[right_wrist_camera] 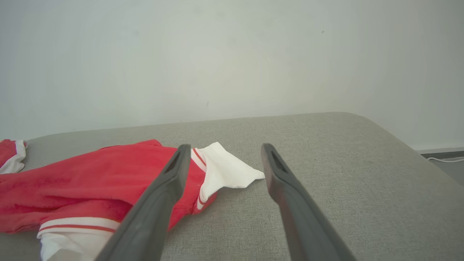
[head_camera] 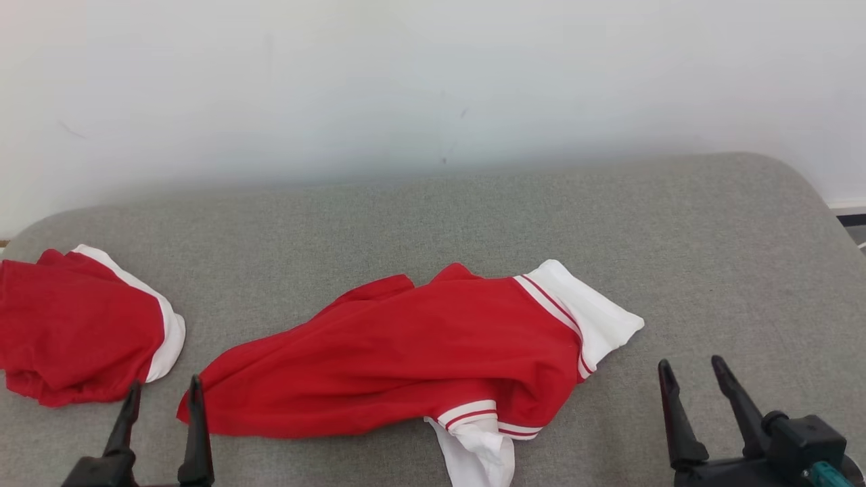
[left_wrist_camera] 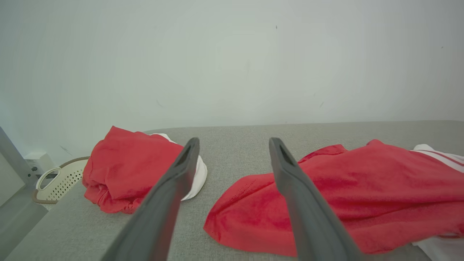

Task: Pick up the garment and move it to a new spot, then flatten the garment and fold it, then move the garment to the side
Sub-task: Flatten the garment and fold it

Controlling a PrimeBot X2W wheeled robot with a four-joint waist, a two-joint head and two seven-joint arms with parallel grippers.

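Head view: the left hand (head_camera: 166, 392) is seen spread apart and empty, just beside the lower-left hem of the garment (head_camera: 406, 358). The right hand (head_camera: 690, 372) is likewise held open, near the white-trimmed end. The garment is laid crumpled across the middle of the grey tabletop (head_camera: 676, 237), with a second red garment (head_camera: 74, 325) bunched apart at the left. The cloth is judged soft, light and limp. Two hem corners are best pinched together, since a single grip would let it sag.
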